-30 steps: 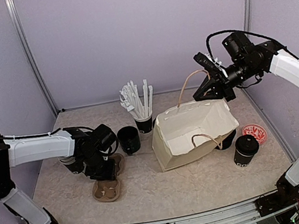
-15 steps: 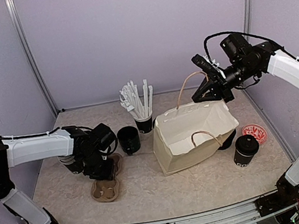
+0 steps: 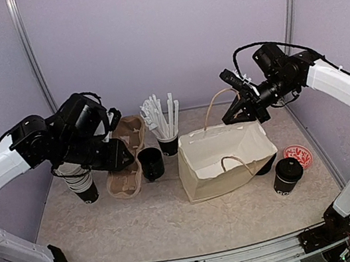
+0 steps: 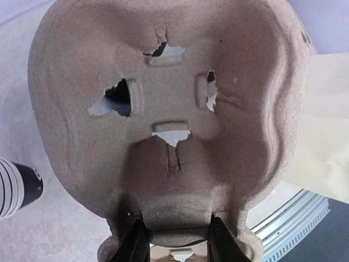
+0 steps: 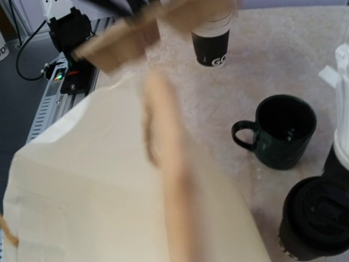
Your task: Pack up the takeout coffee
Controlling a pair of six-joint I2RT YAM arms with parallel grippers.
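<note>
A lidded black takeout coffee cup [image 3: 288, 176] stands right of the cream paper bag [image 3: 223, 160], and a second one [image 3: 265, 166] is half hidden behind the bag. A stack of lidless black cups [image 3: 83, 183] stands at the left. My left gripper [image 3: 118, 159] is raised above the table, shut on the narrow middle of a brown pulp cup carrier [image 3: 126, 154] that hangs tilted. In the left wrist view the carrier [image 4: 169, 109] fills the frame, with the gripper [image 4: 177, 240] on its waist. My right gripper [image 3: 244, 107] is shut on the bag's upper handle [image 3: 214, 101].
A dark mug [image 3: 151, 164] and a black cup of white straws [image 3: 165, 132] stand between carrier and bag. A red patterned disc [image 3: 297, 156] lies at the right. In the right wrist view, the mug [image 5: 283, 131] and a lidded cup [image 5: 319, 218] sit beside the bag [image 5: 98, 196].
My left arm has lifted the cup carrier off the table and swung it up toward the mug. My right gripper has stayed almost still on the bag's handle, the bag standing much as before.
</note>
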